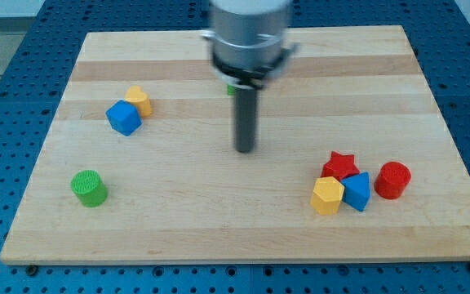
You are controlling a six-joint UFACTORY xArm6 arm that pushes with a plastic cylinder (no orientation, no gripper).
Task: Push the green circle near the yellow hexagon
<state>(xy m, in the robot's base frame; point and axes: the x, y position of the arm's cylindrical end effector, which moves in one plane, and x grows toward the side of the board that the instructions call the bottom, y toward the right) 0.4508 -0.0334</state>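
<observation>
The green circle (88, 188) stands at the view's lower left of the wooden board (243, 220). The yellow hexagon (327, 196) sits at the lower right, touching a blue block (356, 192) and a red star (340, 166). My tip (244, 150) is near the board's middle, far right of the green circle and well left of the yellow hexagon, touching no block. A small green piece (230, 88) peeks out behind the rod, mostly hidden.
A red cylinder (393, 180) stands right of the blue block. At the upper left a blue cube (124, 118) touches a yellow block (139, 100). The arm's grey body (247, 37) hangs over the board's top middle.
</observation>
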